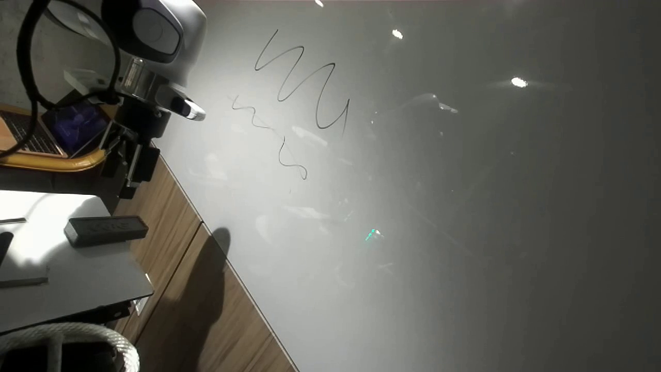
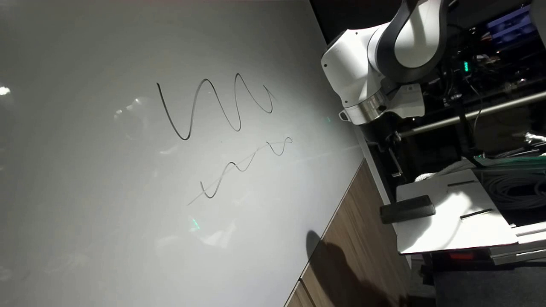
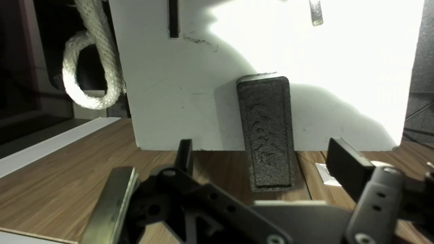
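My gripper (image 3: 260, 145) stands open in the wrist view, its fingers wide apart and nothing held. Between and beyond them in that picture lies a dark grey rectangular block (image 3: 266, 132) with embossed lettering, like a board eraser; no finger touches it. The block rests on a white tabletop (image 3: 176, 101), its near end jutting past the edge. In an exterior view the gripper (image 1: 129, 175) hangs above the block (image 1: 106, 231), pointing down. Another exterior view shows the block (image 2: 407, 209) on the tabletop's corner, with the gripper (image 2: 394, 164) dim against a dark background.
A large whiteboard (image 1: 439, 289) bears black wavy lines (image 1: 302, 47), also seen as a wavy line (image 2: 204, 80). Wood panelling (image 1: 173, 194) borders it by the tabletop. A white rope loop (image 3: 108, 61) hangs beside the tabletop. A laptop (image 1: 31, 134) lies behind the arm in a yellow-rimmed holder (image 1: 57, 161).
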`<move>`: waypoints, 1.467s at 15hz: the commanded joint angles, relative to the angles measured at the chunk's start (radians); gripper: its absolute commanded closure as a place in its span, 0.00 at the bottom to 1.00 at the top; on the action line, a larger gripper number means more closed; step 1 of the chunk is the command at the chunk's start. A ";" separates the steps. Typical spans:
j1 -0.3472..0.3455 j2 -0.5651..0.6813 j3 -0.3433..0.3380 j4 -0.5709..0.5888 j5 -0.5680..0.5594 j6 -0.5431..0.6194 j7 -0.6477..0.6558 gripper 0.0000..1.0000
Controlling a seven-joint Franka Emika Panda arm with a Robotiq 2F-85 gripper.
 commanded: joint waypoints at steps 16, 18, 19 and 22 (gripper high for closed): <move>-0.011 0.313 -0.076 -0.001 -0.098 0.322 0.031 0.00; -0.009 0.344 -0.107 -0.001 -0.145 0.345 0.045 0.00; -0.007 0.354 -0.123 -0.001 -0.159 0.355 0.046 0.00; 0.007 0.351 -0.151 0.000 -0.131 0.352 0.025 0.00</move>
